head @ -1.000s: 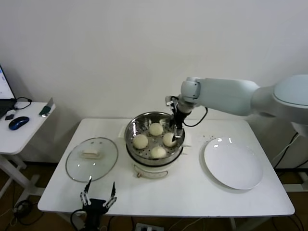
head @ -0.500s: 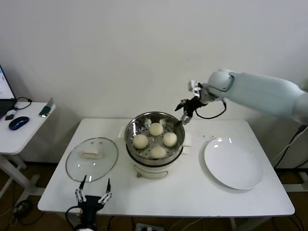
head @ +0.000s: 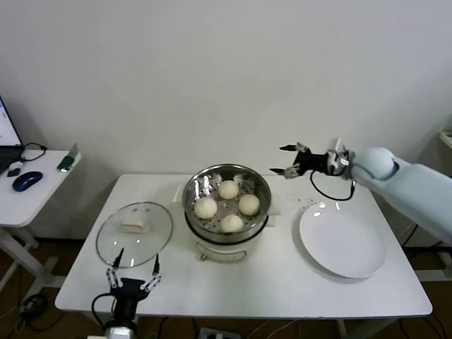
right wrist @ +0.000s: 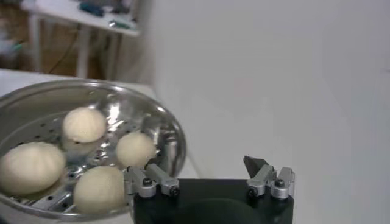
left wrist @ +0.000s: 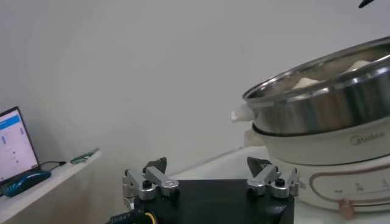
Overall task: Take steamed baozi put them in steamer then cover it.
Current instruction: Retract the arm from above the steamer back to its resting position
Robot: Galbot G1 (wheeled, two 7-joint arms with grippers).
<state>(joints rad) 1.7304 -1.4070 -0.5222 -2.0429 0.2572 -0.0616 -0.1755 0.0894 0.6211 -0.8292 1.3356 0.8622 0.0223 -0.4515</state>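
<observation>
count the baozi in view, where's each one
4, all on the perforated tray inside the steamer: one at the back, one left, one right, one at the front. None left on the white plate.

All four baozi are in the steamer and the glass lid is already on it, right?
Not quite. The four baozi are in the steamer, but the head view shows the lid still lying on the table to its left, so it is uncovered.

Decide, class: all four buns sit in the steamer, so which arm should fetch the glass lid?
Probably the left: its open left gripper hangs just in front of the glass lid, while the right gripper is beyond the steamer.
</observation>
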